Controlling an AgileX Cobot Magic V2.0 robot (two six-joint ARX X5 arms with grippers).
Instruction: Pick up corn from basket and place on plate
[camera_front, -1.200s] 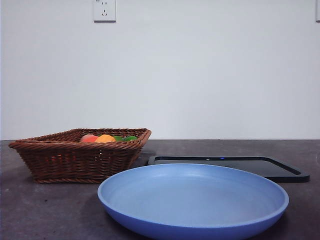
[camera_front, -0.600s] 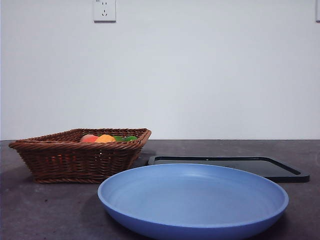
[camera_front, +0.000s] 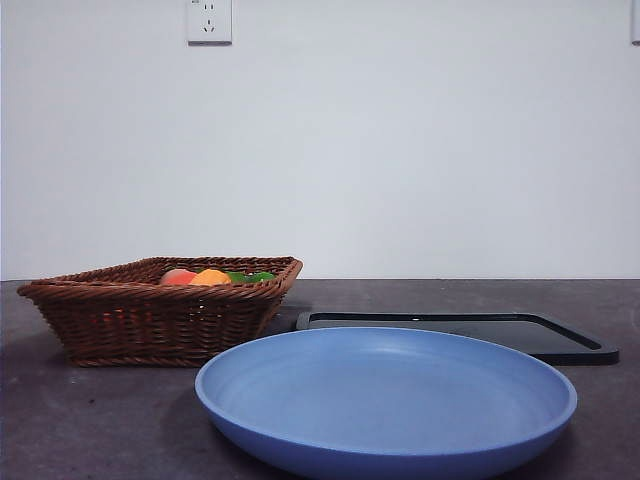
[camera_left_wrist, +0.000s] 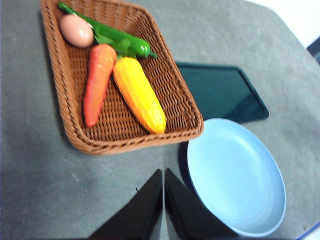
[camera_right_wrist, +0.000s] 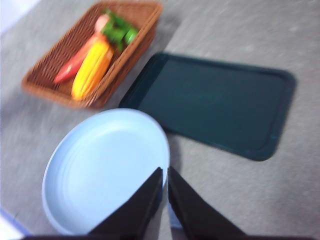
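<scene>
The corn (camera_left_wrist: 140, 95), a yellow-orange bumpy cob, lies in the brown wicker basket (camera_left_wrist: 135, 142) beside a carrot. In the front view only its orange top (camera_front: 211, 277) peeks over the basket (camera_front: 150, 320) rim at the left. The light-blue plate (camera_front: 385, 400) sits empty in front, right of the basket. My left gripper (camera_left_wrist: 163, 174) hovers shut, high above the table between basket and plate (camera_left_wrist: 235, 175). My right gripper (camera_right_wrist: 164, 171) is shut too, high over the plate's (camera_right_wrist: 105, 170) edge, with the corn (camera_right_wrist: 91, 70) and basket (camera_right_wrist: 52, 92) farther off. Neither arm shows in the front view.
A red-orange carrot (camera_left_wrist: 97, 82), a pinkish round fruit (camera_left_wrist: 76, 31) and a green leafy item (camera_left_wrist: 117, 39) share the basket. A flat black tray (camera_front: 560, 340) lies behind the plate to the right, also seen as the tray (camera_right_wrist: 215, 105) from the right wrist.
</scene>
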